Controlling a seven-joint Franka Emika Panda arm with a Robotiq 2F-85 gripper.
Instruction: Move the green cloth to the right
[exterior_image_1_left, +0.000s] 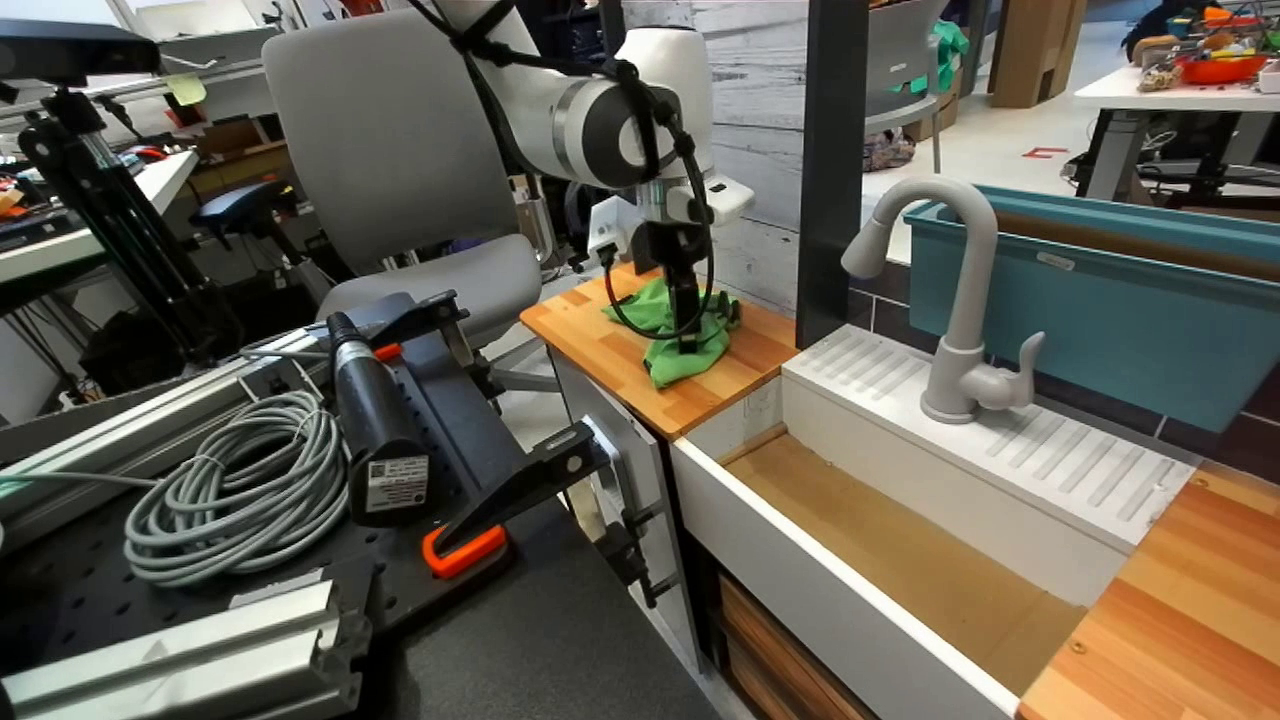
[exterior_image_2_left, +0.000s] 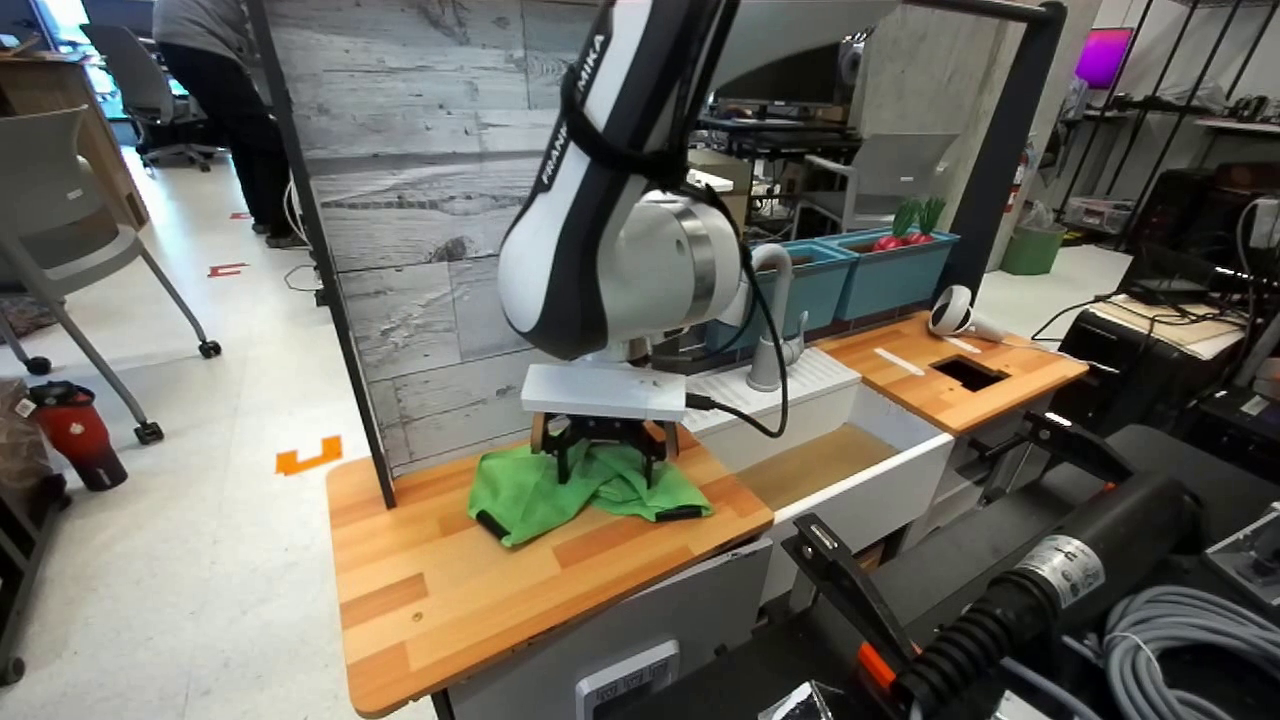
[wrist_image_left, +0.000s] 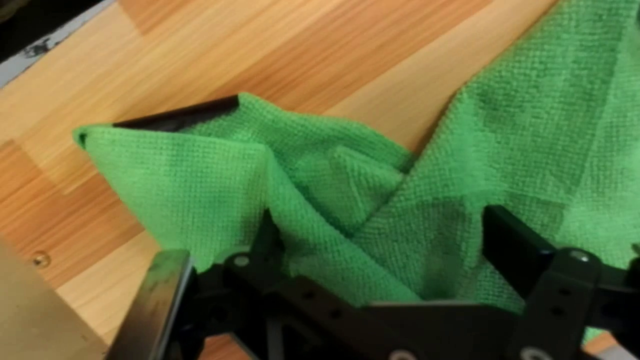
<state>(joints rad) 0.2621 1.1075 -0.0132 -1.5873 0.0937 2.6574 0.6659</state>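
Observation:
The green cloth (exterior_image_1_left: 665, 365) lies crumpled on the wooden counter, beside the white sink. It also shows in an exterior view (exterior_image_2_left: 530, 505), with black strips at two of its corners. In the wrist view the cloth (wrist_image_left: 195, 170) has folds between and beyond the fingers. My gripper (exterior_image_2_left: 606, 480) points down over the middle of the cloth, fingers spread wide apart. In the wrist view the open gripper (wrist_image_left: 380, 220) has cloth lying between its fingertips. The fingertips are at the cloth's surface; whether they press on it I cannot tell. Nothing is clamped.
The wooden counter (exterior_image_2_left: 480, 605) ends at the sink (exterior_image_1_left: 840, 570), which has a grey faucet (exterior_image_1_left: 965, 300). A grey plank panel (exterior_image_2_left: 420, 230) stands behind the cloth. Teal planters (exterior_image_1_left: 1100, 300) stand behind the sink. A black bench holds a dark cylindrical tool (exterior_image_1_left: 375, 430) and coiled cable (exterior_image_1_left: 240, 490).

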